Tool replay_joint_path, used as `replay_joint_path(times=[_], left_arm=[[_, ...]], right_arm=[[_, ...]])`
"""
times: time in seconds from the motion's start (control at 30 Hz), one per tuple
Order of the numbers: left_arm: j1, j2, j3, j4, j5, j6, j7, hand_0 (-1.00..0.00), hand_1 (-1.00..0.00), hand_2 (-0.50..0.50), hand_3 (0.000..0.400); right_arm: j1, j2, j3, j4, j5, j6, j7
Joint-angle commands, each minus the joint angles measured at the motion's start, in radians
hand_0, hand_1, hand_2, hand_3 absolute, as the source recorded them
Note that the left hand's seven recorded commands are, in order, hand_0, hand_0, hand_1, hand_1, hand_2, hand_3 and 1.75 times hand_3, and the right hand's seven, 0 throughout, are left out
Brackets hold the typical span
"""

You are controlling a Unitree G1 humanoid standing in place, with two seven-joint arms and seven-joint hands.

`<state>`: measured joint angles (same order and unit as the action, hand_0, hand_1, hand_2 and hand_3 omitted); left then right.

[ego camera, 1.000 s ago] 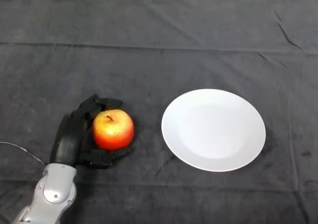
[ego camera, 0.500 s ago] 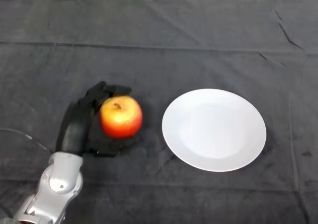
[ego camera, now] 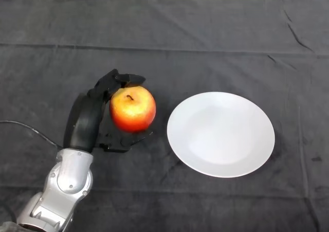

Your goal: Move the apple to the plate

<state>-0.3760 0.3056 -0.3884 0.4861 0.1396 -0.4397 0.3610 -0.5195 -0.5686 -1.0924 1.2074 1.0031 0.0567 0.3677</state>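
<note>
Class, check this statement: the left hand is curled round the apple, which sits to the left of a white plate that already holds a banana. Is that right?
Not quite. The head view shows the white plate holding nothing, no banana. The rest stands: the left hand is curled round the apple, which is left of the plate.

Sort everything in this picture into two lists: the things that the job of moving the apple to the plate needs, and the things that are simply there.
Needed for the job:
- red and yellow apple, held in the black left hand
- round white plate, with nothing on it

Simply there:
- dark cloth over the table
</note>
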Motion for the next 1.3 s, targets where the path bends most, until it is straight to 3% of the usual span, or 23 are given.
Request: replay_joint_path(times=[0.03,0.53,1.3], left_arm=[[-0.026,-0.003,-0.020,-0.036,0.009,0.015,0.024,-1.00,-1.00,0.00,0.400],[-0.082,-0.039,-0.177,-0.015,-0.017,0.031,0.056,-1.00,-1.00,0.00,0.400],[-0.185,-0.066,-0.340,0.158,-0.092,-0.052,0.076,-1.00,-1.00,0.00,0.400]], right_arm=[[0.016,0.002,0.0003,-0.050,0.0167,0.002,-0.0095],[0.016,0.002,0.0002,-0.049,0.0170,0.002,-0.0095],[0.014,-0.001,-0.0012,-0.044,0.0181,0.002,-0.0071]])
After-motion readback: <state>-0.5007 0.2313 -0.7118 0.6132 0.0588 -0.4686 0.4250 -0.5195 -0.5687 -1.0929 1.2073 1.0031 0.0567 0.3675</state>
